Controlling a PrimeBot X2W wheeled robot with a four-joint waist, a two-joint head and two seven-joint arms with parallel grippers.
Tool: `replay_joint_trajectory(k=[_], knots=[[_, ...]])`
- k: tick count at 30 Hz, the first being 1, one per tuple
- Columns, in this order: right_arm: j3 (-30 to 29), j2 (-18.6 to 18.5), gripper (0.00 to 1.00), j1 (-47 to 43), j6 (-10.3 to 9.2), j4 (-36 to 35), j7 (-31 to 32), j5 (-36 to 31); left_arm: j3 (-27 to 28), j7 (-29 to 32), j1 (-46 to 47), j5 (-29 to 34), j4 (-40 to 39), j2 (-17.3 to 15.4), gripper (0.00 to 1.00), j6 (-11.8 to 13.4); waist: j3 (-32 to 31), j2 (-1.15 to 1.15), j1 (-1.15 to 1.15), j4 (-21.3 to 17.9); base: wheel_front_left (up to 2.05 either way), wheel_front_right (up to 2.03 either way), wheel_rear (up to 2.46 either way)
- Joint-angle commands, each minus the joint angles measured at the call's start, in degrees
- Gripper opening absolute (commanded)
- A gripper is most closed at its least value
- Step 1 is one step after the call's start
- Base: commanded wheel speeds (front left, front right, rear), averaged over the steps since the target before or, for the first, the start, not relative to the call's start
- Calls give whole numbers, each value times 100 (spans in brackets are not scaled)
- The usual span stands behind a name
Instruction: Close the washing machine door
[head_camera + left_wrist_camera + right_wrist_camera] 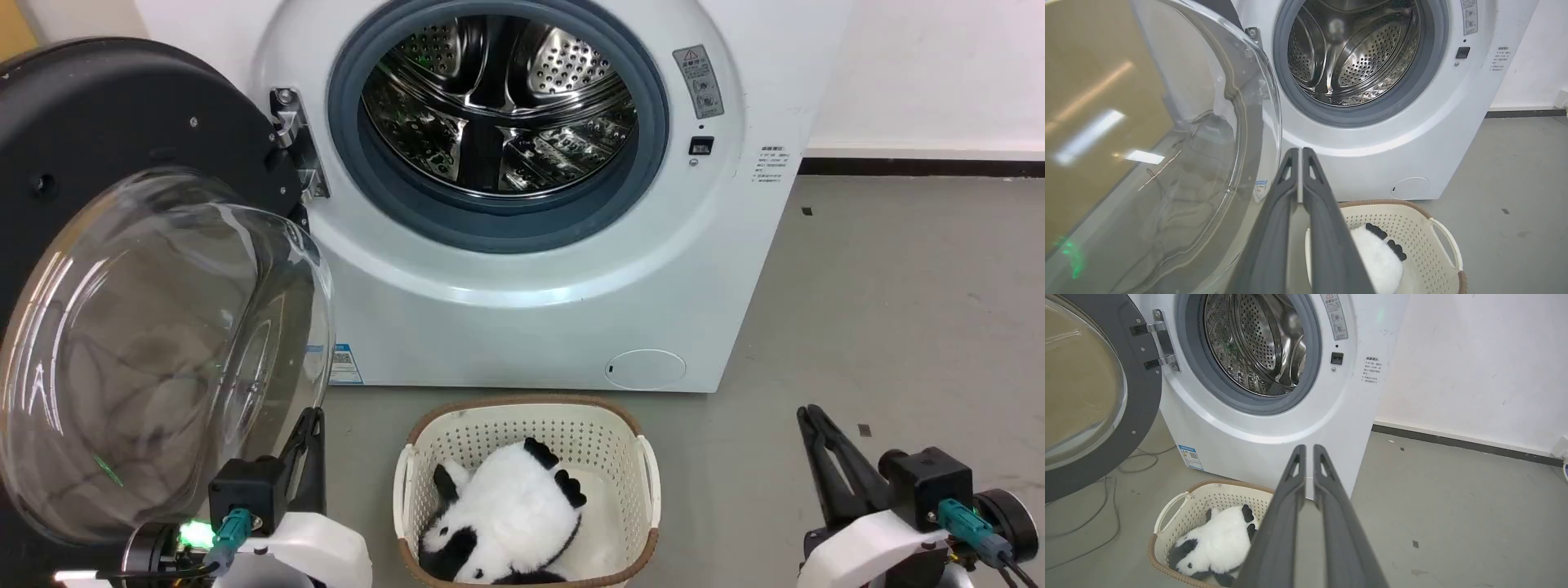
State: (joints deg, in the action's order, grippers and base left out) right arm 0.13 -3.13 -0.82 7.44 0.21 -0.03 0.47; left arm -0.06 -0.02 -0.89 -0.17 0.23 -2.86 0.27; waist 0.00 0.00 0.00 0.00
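1. Left gripper [309,429]. Nearest item, low at the robot's left. Fingers pressed together, holding nothing. Tips stand just beside the lower right curve of the glass bowl [163,351] of the door [122,106]; I cannot tell whether they touch it.

2. Right gripper [814,415]. Low at the robot's right, over bare floor [898,327]. Fingers drawn together with only a thin slot between them, empty. Well apart from the door.

3. Basket [522,406]. Cream, perforated, brown rim. On the floor between the grippers, just in front of the machine [522,327]. Holds one panda toy [506,514], lying down.

4. Door. Round, black rim, clear bowl bulging toward the robot. Hangs wide open at the robot's left on a hinge [294,139] at the left side of the opening. Inner face is turned to the left gripper; outer face is turned away, unseen.

5. Machine. White front-loader with a grey gasket [506,220] and a steel drum [498,106], nothing visible inside. Latch slot [700,145] is on the right of the opening.

6. Wall [922,65]. White, behind the machine.

Handling note: the hinge axis is upright, so the door must sweep rightward to the latch slot. The left arm is far nearer. The door lies to that gripper's left, and the gripper is on the bowl side. A push from there would probably open the door wider. The coming move likely calls for reaching round the rim to the outer face.
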Motion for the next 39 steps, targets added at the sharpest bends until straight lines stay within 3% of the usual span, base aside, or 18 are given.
replay_joint_trajectory(k=[1,20,39], knots=[[0,-1,100,-1,0,0,0,0,-1,0,-1,0,2,0,100,0,0,0,0,0,0,0,0],[-44,2,100,-18,1,-1,-196,153,-49,-196,-25,-92,-24,1,100,28,25,0,0,88,0,0,0],[4,6,100,-53,1,-1,-423,331,-75,-424,-91,-197,-84,0,100,51,5,0,0,568,0,0,0]])
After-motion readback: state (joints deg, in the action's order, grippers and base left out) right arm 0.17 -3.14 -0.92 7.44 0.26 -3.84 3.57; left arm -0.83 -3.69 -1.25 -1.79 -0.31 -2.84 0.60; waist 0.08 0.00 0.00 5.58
